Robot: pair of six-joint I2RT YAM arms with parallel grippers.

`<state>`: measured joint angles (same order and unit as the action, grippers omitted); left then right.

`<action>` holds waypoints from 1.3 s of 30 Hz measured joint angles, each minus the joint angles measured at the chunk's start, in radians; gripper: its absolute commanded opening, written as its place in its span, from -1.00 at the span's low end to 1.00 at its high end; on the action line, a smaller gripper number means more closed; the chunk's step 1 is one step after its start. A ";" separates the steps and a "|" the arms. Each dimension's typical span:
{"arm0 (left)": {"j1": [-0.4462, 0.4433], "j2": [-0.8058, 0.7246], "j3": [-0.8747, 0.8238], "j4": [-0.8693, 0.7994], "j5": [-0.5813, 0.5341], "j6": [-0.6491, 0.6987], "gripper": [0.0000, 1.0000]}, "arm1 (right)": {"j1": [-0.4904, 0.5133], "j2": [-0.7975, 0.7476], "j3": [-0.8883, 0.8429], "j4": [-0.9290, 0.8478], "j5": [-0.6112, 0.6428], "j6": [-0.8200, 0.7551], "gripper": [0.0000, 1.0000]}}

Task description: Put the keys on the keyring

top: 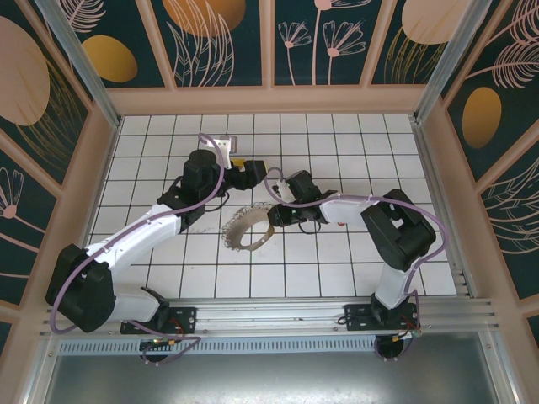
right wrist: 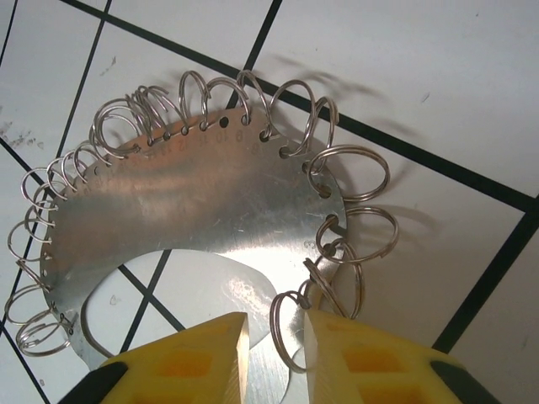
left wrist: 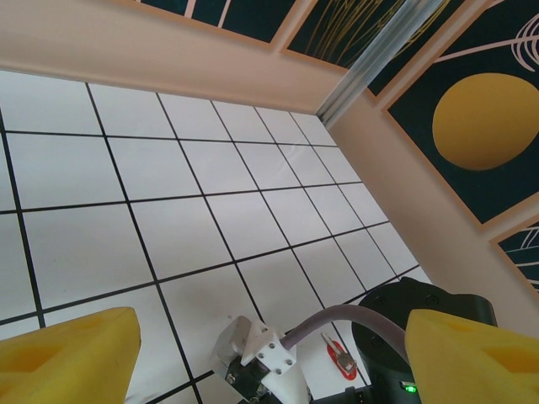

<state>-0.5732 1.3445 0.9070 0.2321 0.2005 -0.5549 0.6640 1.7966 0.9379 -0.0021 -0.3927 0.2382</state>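
Right gripper point(right wrist: 274, 337) nearly closed astride keyring point(right wrist: 194, 194) edge, contact hidden, grip unclear; left gripper point(left wrist: 269, 358) spread wide.

From the top camera I get bright, even light on the white tiled floor point(top: 337, 278). The arms throw only faint, soft shadows, and the grid lines look straight out to the borders. The dark wall panels show no glare.

On the right wrist view the keyring point(right wrist: 194, 202) is sharp. Its metal plate carries a broad, streaky sheen, and its rings cast blurred shadows toward 1 o'clock. The right gripper point(right wrist: 278, 318) at 6 o'clock is soft and out of focus.

On the left wrist view the tiles are crisp and evenly lit. The left gripper point(left wrist: 269, 337), at 5 and 7 o'clock, is slightly fuzzy.
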 measured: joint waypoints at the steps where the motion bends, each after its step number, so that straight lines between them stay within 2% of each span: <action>1: 0.000 0.000 0.000 0.000 0.000 0.000 0.64 | 0.000 0.002 0.000 0.000 0.000 -0.003 -0.63; 21: 0.000 0.000 0.000 0.000 0.000 0.000 0.64 | 0.000 0.004 -0.004 -0.005 0.009 -0.005 -0.62; 24: 0.000 0.000 0.000 0.000 0.000 -0.001 0.64 | 0.000 0.004 -0.004 -0.005 0.010 -0.011 -0.74; 28: 0.000 0.000 0.000 0.000 0.000 -0.005 0.65 | 0.000 0.004 -0.004 -0.006 0.011 -0.023 -1.00; 35: 0.000 0.000 0.000 0.000 0.000 -0.008 0.65 | -0.001 -0.003 -0.004 -0.013 0.019 -0.058 -1.00; 39: 0.000 0.000 0.009 -0.001 0.000 -0.008 0.66 | -0.017 -0.061 -0.007 -0.018 0.000 -0.094 -1.00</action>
<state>-0.5732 1.3445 0.9157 0.2310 0.2008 -0.5625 0.6468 1.7355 0.9310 -0.0200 -0.3931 0.1440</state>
